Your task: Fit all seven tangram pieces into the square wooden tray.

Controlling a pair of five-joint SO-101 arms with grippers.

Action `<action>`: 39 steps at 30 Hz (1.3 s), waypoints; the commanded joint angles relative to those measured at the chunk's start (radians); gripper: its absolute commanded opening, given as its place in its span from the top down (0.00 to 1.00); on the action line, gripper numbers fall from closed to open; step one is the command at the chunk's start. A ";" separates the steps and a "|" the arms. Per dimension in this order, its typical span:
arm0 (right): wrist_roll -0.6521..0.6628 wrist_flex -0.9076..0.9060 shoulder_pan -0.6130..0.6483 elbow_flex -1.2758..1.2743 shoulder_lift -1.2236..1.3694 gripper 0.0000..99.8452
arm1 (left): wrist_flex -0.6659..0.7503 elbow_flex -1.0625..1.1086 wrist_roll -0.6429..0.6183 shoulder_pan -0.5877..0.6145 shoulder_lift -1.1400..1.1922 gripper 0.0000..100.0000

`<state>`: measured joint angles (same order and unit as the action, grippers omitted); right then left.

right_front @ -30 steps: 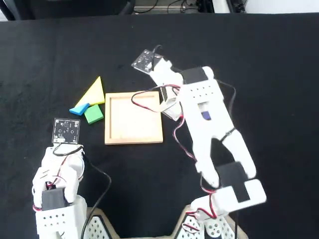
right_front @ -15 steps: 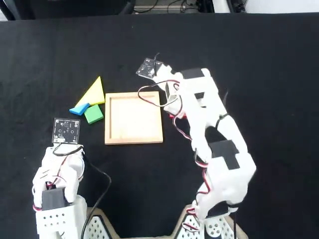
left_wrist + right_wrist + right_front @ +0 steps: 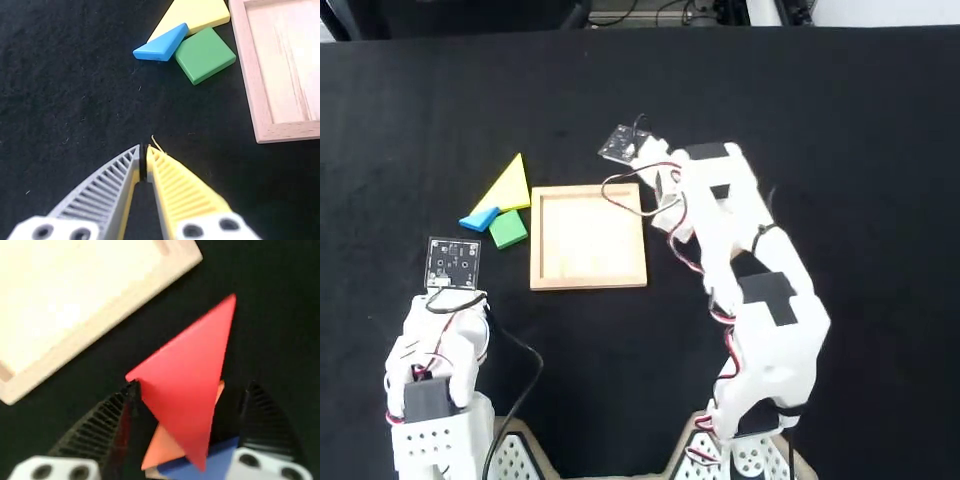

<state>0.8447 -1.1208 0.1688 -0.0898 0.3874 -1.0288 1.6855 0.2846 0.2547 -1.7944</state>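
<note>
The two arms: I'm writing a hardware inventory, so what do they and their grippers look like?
Both arms are white blocky plastic with black sections and red and black cables. The left arm carries a black square circuit board; the left gripper has one grey and one yellow ribbed finger. The right arm has a similar board, and the right gripper has black ribbed fingers.

Left arm (image 3: 432,365) folded back over its base at the near edge of the worktop (image 3: 840,120). Left tool (image 3: 145,153) points down at the worktop, jaws pressed together. Right arm (image 3: 760,300) is stretched forward and bent at the elbow, wrist tipped downward. Right tool (image 3: 192,390) sits low over the worktop, jaws spread wide.
</note>
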 commanded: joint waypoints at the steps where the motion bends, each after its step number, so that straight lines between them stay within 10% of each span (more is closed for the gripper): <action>1: 0.008 -0.061 -0.002 0.058 -0.085 0.68 | -0.003 0.015 0.008 0.004 -0.006 0.97; 39: 0.012 0.000 0.032 -0.051 -0.045 0.69 | -0.005 0.015 0.009 0.002 -0.006 0.97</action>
<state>0.8493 -1.1193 0.2225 -0.1542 0.3475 -1.0288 1.6855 0.2846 0.2547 -1.7944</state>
